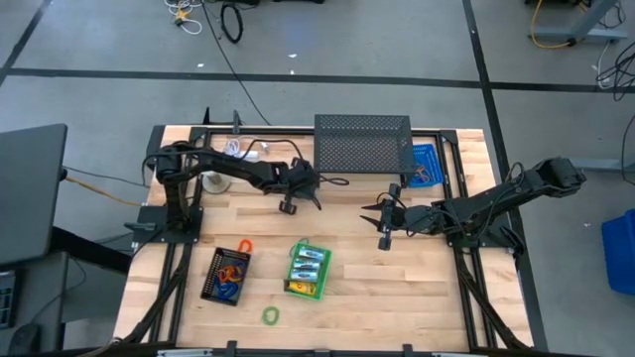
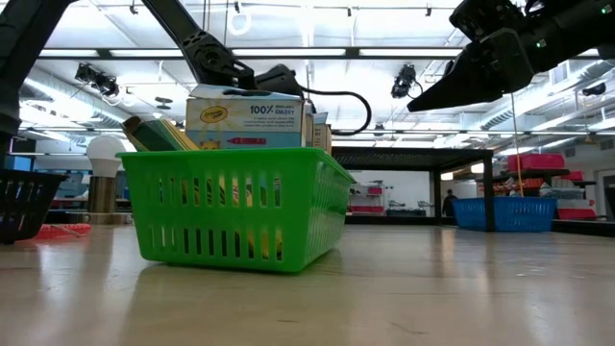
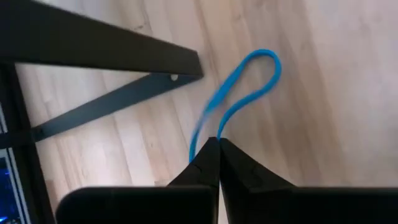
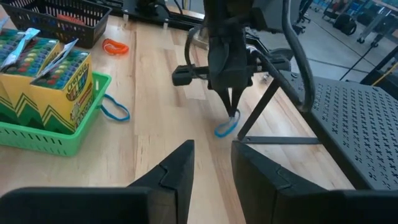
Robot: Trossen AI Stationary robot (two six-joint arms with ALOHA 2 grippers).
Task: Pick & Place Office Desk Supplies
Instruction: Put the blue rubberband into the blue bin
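Risk first: the left gripper (image 4: 231, 111) pinches only the end of a thin blue loop (image 3: 245, 84), and such a slack band looks likely to slip free or swing and snag on the dark frame bar (image 3: 99, 46) just beside it when carried. Its fingers are fully closed, tips meeting on the band, which trails down to the wooden worktop (image 1: 347, 297) near the middle of the far edge, in front of a black perforated mesh stand (image 1: 362, 144).

The right gripper (image 1: 385, 226) hovers above the middle of the worktop, toward the right edge, pointing at the left one. Its fingers stand partly apart and hold nothing.

Nearer the front edge sits a green basket (image 1: 306, 270) holding yellow crayon boxes (image 4: 43, 65); another blue loop (image 4: 115, 111) lies touching its side. Left of it a black basket (image 1: 226, 275) holds orange and blue loops, with an orange loop (image 4: 115, 46) on the wood at its far end. A green loop (image 1: 270, 315) lies alone close to the front edge. A blue tray (image 1: 425, 164) rests by the far right corner.
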